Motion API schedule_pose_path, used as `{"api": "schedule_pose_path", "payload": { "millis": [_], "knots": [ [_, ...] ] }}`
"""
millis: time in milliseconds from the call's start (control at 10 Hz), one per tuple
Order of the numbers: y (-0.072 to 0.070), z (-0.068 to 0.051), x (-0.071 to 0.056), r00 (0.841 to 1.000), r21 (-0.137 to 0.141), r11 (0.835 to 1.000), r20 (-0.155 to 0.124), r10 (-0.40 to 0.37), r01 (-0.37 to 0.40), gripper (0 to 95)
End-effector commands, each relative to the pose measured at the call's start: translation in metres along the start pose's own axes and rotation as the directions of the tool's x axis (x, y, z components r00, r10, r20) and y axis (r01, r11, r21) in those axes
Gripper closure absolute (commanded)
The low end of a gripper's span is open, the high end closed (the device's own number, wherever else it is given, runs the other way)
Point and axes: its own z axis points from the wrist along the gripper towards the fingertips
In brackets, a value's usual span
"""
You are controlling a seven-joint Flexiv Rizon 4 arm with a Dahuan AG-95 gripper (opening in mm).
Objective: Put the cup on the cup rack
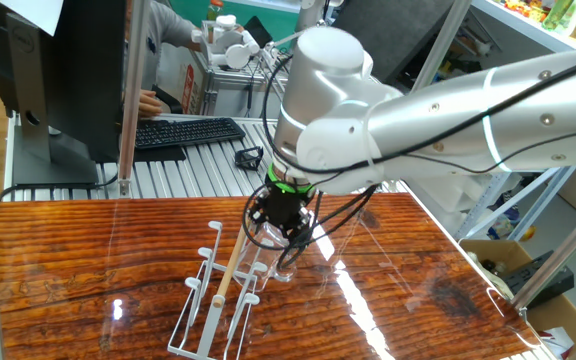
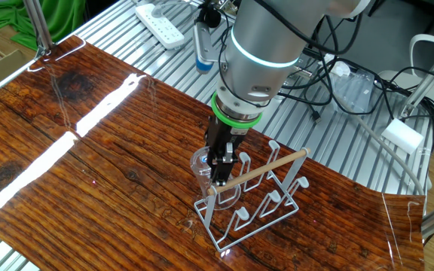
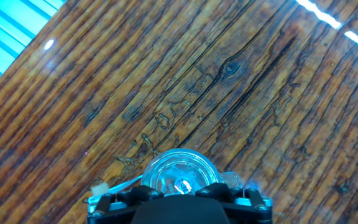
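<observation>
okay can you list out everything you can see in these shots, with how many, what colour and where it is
cup: one, clear glass, at the end of the rack, between the gripper's fingers.
cup rack: one, white wire with a light wooden bar, on the table under the arm.
table: one, dark glossy wood grain, fills the middle of both fixed views.
keyboard: one, black, on the ribbed metal surface behind the table.
power strip: one, white, on the ribbed metal surface past the table's far edge.
person: one, partly seen, at the keyboard.
gripper: one, black, on the silver arm, shut on the cup beside the rack.
</observation>
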Motion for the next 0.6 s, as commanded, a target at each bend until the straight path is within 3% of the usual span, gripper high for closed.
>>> {"api": "schedule_pose_path", "payload": {
  "millis": [100, 600],
  "knots": [
    [-0.0024, 0.0003, 0.0006, 1.0, -0.001, 1.0, 0.0, -0.003, 0.003, 95.0],
    [-0.0048, 0.0053, 0.0009, 1.0, -0.006, 1.0, -0.001, -0.009, 0.009, 95.0]
  ]
}}
